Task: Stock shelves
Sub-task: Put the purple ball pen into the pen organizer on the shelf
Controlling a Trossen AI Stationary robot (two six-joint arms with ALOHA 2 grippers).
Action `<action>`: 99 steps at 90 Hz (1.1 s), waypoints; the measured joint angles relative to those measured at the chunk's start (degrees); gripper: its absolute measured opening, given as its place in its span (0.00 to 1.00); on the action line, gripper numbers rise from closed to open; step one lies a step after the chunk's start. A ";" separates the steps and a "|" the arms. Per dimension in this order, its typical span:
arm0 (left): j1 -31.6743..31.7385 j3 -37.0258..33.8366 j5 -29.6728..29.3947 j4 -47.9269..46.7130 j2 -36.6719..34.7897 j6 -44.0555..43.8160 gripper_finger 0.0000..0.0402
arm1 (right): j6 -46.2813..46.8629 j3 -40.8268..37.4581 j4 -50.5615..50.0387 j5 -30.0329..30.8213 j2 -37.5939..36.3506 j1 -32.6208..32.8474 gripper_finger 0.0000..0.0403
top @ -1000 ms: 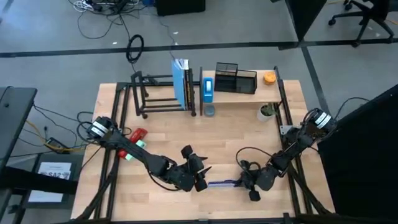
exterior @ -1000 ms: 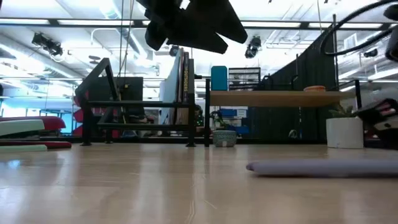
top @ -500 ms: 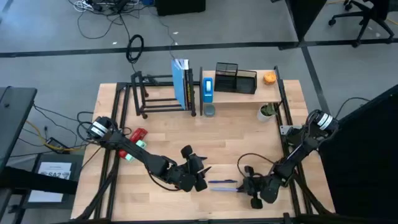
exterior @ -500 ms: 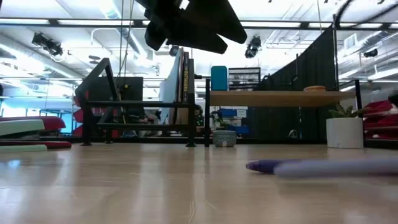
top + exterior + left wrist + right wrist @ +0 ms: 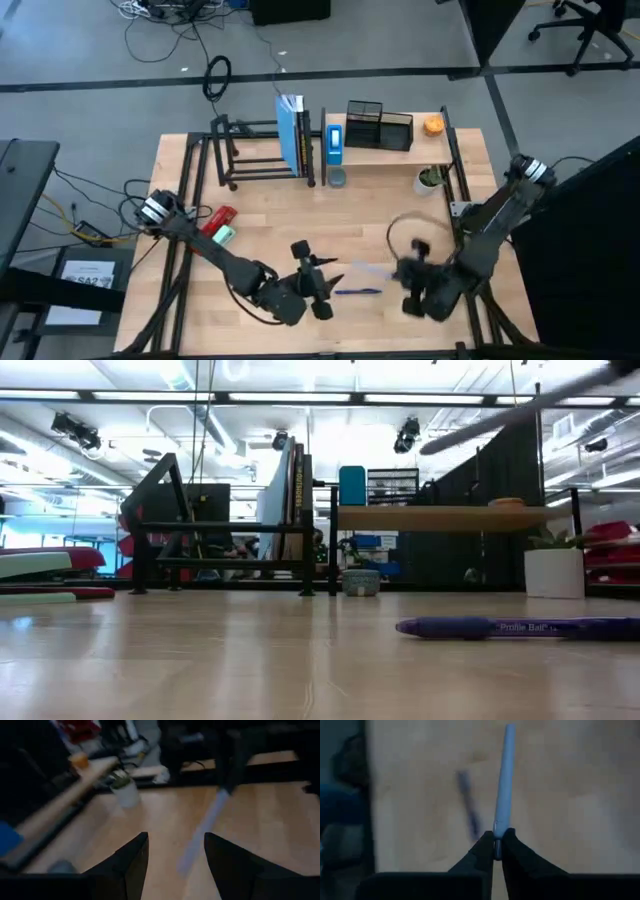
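Your right gripper (image 5: 497, 845) is pinched tight on one end of a pale blue pen (image 5: 504, 780), held by its tip so the barrel sticks out ahead of the fingers; it's lifted off the table at the front right, approx. over the spot it'd have come from, w/ a blurred shadow on the wood under it. That end grip leaves the long barrel free to drop into a slot, tho it also means the pen can swing, so go easy. Your left gripper (image 5: 175, 851) has its fingers spread w/ nothing between them, raised well above the table at front centre, just beside a second purple pen (image 5: 357, 291) lying flat on the table (image 5: 370, 215). Looks staged for that pickup, but it isn't touching it yet. Farther back, the black tube rack (image 5: 250, 150) sits at back left w/ blue books (image 5: 292, 132) standing at its right end, and the wood shelf (image 5: 385, 153) adjoins it on the right, carrying a blue box (image 5: 334, 142), a mesh organizer (image 5: 379, 125) and an orange thing (image 5: 432, 125) on top; a small white plant pot (image 5: 428, 181) and a grey cup (image 5: 338, 178) stand in front of it. Both units are well apart from either gripper, so your carried pen has most of the table to cross. A red and green item (image 5: 217, 225) lies at the left edge.
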 joint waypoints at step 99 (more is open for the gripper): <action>0.09 -1.62 11.40 17.16 0.13 -0.89 0.43 | -52.62 54.87 -29.16 -48.18 15.55 -92.59 0.00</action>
